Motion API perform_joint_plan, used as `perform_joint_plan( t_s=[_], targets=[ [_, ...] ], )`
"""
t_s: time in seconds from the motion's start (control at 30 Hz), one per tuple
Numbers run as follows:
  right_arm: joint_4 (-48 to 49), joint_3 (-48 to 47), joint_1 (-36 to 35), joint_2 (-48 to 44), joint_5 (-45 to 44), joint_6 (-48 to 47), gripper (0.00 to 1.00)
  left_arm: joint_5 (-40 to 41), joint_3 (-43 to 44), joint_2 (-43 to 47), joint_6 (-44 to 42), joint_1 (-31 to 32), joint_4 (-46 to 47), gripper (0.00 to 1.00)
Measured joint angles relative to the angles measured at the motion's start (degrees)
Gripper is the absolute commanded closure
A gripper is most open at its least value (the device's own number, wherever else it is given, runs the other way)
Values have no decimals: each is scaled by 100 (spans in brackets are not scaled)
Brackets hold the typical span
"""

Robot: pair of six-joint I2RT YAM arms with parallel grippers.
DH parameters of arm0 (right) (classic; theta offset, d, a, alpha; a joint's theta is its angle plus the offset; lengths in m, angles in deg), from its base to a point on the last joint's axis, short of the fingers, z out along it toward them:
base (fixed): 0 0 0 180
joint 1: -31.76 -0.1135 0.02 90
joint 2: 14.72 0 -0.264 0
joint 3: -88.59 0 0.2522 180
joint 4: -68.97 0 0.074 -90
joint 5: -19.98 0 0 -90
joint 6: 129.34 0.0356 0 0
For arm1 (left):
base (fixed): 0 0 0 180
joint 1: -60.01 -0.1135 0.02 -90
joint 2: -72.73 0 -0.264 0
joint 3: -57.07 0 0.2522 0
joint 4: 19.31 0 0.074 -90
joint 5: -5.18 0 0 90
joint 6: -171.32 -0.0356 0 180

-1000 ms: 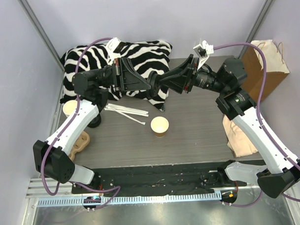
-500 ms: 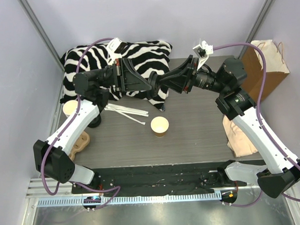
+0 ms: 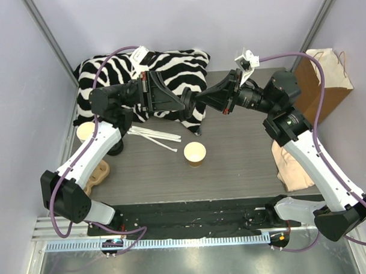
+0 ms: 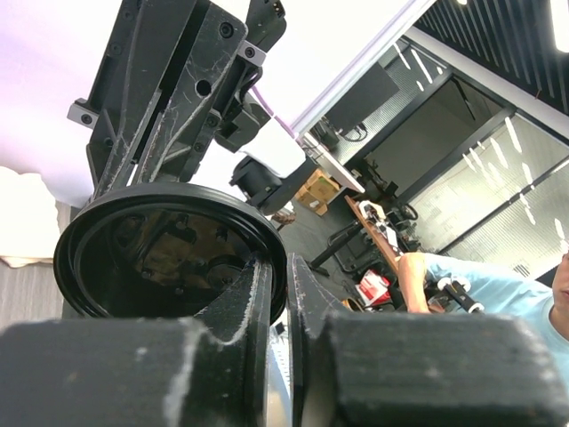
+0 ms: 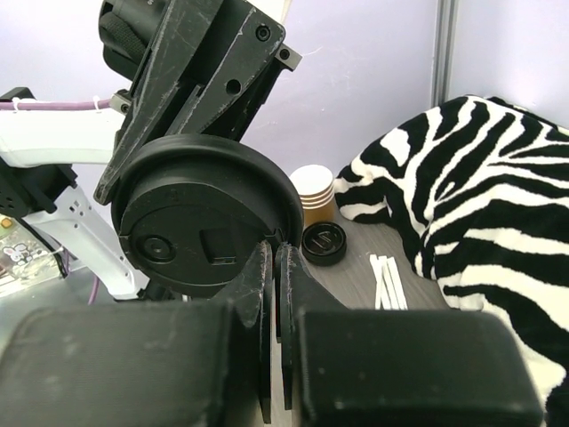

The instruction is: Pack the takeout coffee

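The jaws of the right gripper (image 5: 271, 256), apart a moment ago, are now clamped on the rim of the black lid (image 5: 204, 227). The lid is also pinched by the left gripper (image 4: 282, 271), above and beyond the lidless paper cup (image 3: 194, 153). A handover is judged under way, and the cup is not yet capped.
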Motion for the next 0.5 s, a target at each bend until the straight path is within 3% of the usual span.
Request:
perform_joint_plan(
  t_s=[0.03, 0.1, 0.17, 0.5],
  targets=[
    [-22, 0, 0, -2, -13, -11, 99, -2, 0, 0, -37, 0, -35, 73],
    [-87, 0, 2, -2, -44, -35, 99, -11, 0, 0, -153, 0, -179, 66],
    [-155, 0, -4, -2, -55, -57, 99, -20, 0, 0, -286, 7, -339, 52],
    [-590, 20, -9, -122, -289, -258, 99, -39, -105, 0, -741, -208, -960, 17]
  ],
)
